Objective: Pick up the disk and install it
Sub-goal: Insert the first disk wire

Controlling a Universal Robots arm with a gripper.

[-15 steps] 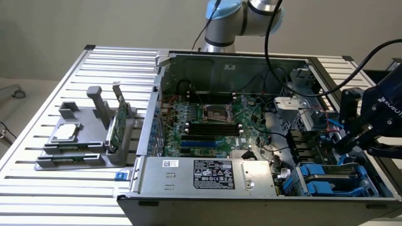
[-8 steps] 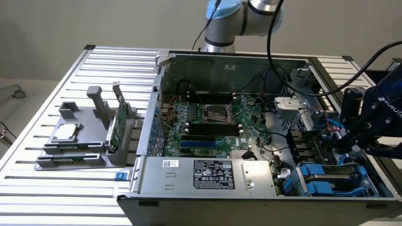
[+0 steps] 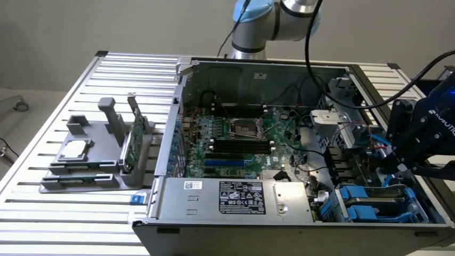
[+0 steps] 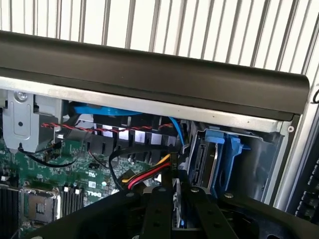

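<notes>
Closest in, the gripper [image 4: 177,190] has its fingers pinched narrow on the disk [image 4: 176,205], held edge-on, silver with a bit of blue carrier showing. So the pickup looks done to me. Just past it is the blue drive bay [image 4: 215,154] in the corner of the computer case [image 4: 149,74]. The disk isn't seated there yet, so the install is what's left.

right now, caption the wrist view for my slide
Gripper holds the disk edge-on inside the open computer case, facing a blue drive carrier.
</notes>
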